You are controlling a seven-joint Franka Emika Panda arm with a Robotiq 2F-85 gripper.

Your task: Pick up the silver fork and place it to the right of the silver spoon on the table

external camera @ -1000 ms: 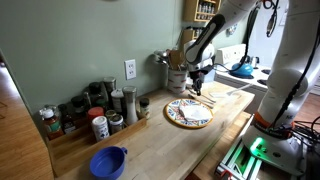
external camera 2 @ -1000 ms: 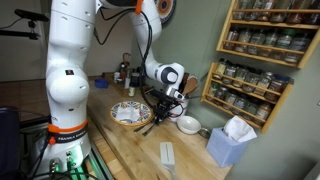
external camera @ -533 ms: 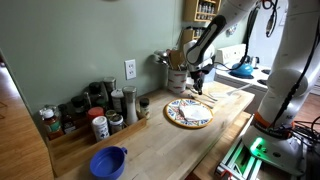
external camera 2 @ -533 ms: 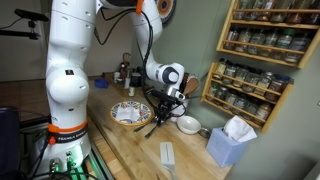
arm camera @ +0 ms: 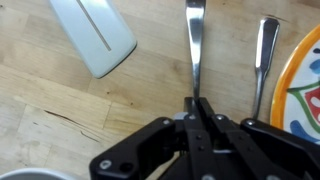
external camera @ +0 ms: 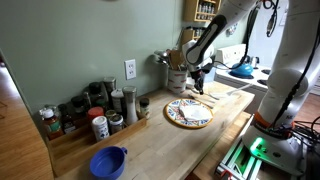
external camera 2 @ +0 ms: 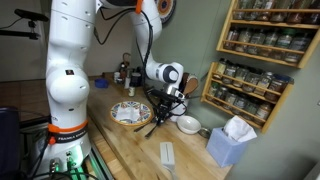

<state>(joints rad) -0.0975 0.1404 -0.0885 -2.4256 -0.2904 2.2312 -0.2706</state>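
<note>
In the wrist view my gripper [arm camera: 197, 103] is shut on the narrow handle of a silver utensil [arm camera: 194, 40], taken to be the silver fork; its tines are hidden under the fingers. A second silver handle [arm camera: 264, 55], the spoon, lies parallel just to its right, beside the patterned plate [arm camera: 306, 80]. Both lie on the light wooden table [arm camera: 60, 110]. In both exterior views the gripper [external camera: 198, 88] [external camera 2: 163, 112] is low over the table next to the plate [external camera: 188, 113] [external camera 2: 127, 113]. Whether the fork is off the wood I cannot tell.
A flat white object [arm camera: 95, 35] lies left of the fork. A white bowl [external camera 2: 188, 124], a blue tissue box [external camera 2: 230, 142] and a white utensil crock stand nearby. Spice jars [external camera: 100, 110] line the wall, and a blue bowl [external camera: 108, 161] sits farther along.
</note>
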